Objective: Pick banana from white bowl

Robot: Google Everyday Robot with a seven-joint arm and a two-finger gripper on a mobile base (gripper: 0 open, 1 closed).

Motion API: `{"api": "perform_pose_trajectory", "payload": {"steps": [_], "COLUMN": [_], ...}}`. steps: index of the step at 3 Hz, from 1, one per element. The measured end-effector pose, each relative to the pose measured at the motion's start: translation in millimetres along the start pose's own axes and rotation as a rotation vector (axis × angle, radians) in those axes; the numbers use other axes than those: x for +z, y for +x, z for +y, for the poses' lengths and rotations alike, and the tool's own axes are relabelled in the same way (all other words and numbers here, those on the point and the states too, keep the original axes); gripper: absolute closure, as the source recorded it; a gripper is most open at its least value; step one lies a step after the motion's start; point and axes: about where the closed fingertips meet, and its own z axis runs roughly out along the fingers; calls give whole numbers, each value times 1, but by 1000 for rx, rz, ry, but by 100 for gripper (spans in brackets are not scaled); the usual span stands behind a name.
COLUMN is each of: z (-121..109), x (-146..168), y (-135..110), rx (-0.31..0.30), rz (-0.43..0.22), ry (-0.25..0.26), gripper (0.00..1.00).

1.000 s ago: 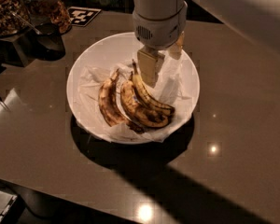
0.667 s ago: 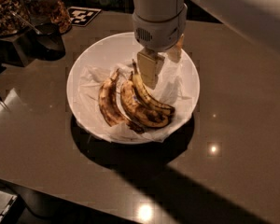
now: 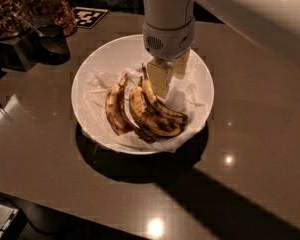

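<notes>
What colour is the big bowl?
The bowl is white, camera view; the gripper hangs over it.

Slim speckled banana (image 3: 166, 115) in white bowl (image 3: 115, 51); tool (image 3: 169, 74) over stem.

light: dim, overhead | glare: spots on table (image 3: 260, 129) | shadow: under white bowl (image 3: 86, 81) | gripper (image 3: 170, 82): lit, above it

We have one camera, set high on the near side of the table (image 3: 260, 134) and tilted steeply down across it toward the far edge at the top of the frame. It sits close: the white bowl (image 3: 110, 54) fills the middle, and the arm (image 3: 240, 14) comes in from the upper right, large across that corner. The gripper (image 3: 169, 81) hangs over the bowl's far half, just above centre. The camera perhaps rides on the robot itself.
</notes>
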Motion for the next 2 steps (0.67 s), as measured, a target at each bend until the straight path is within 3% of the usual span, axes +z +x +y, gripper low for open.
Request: {"api": "perform_pose_trajectory", "payload": {"steps": [1,2], "z": [2,3], "x": [15,21], "y": [1,2], "rx": [-21,-29], "rz": [12,18], "ry": [-72,-103], "gripper": [54,54]}}
